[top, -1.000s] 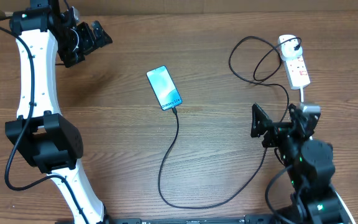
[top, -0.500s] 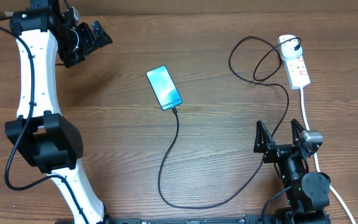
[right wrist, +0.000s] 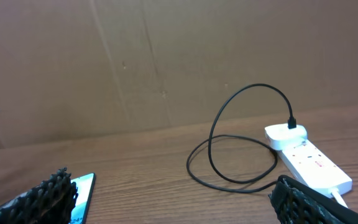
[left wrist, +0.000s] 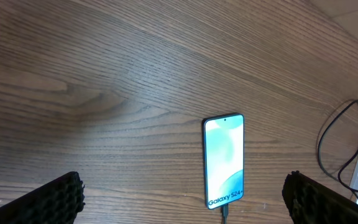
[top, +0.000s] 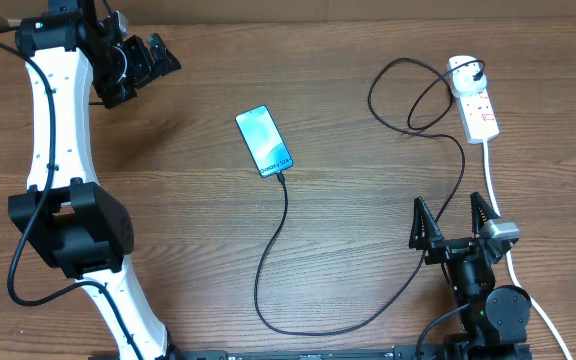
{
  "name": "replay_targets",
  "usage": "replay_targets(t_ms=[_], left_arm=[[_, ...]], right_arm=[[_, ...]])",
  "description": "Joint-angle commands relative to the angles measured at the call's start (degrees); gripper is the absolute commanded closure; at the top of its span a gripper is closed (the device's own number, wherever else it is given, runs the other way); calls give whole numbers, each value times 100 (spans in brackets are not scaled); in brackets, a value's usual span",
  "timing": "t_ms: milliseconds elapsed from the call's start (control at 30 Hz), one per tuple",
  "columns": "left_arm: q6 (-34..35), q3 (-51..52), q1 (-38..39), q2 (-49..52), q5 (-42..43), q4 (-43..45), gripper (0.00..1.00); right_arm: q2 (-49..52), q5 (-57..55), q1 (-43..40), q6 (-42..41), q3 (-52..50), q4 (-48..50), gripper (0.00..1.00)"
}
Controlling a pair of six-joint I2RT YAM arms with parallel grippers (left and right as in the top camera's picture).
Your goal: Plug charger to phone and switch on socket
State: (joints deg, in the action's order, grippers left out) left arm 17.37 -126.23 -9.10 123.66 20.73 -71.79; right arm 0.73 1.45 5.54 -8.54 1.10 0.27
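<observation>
Reading step one as done: the charger tip sits in the phone at its text end. The cable runs on in a loop past the right gripper up to the black plug in the socket. Left to do: the socket switch. Can't tell from any view whether it's on, the reddish marks are too small, so I'd treat it as off.
Right gripper: jaws spread wide, empty. Socket is ahead of it and a bit right, phone ahead-left, both well apart from it.
Left gripper: also spread, holding nothing, phone lying flat ahead of it.
Text: "Galaxy S24+" on the phone screen at the cable end. Socket print unreadable
</observation>
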Motion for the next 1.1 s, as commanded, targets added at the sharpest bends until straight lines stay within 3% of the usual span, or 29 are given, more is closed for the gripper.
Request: replay_targets(t_ms=[0, 167, 567, 767, 1067], left_arm=[[-107, 26, 22, -109, -37, 7, 0], [-107, 26, 24, -109, -39, 7, 0], [-107, 26, 24, -109, -37, 7, 0], [-107, 26, 22, -109, -39, 7, 0], [-107, 26, 22, -109, -39, 7, 1]], right_arm=[[-61, 98, -52, 308, -66, -31, 0], [-59, 55, -168, 308, -68, -507, 0], [-59, -179, -236, 302, -66, -520, 0], [-59, -101, -109, 1449, -66, -533, 0], [-57, -131, -225, 1351, -66, -531, 0]])
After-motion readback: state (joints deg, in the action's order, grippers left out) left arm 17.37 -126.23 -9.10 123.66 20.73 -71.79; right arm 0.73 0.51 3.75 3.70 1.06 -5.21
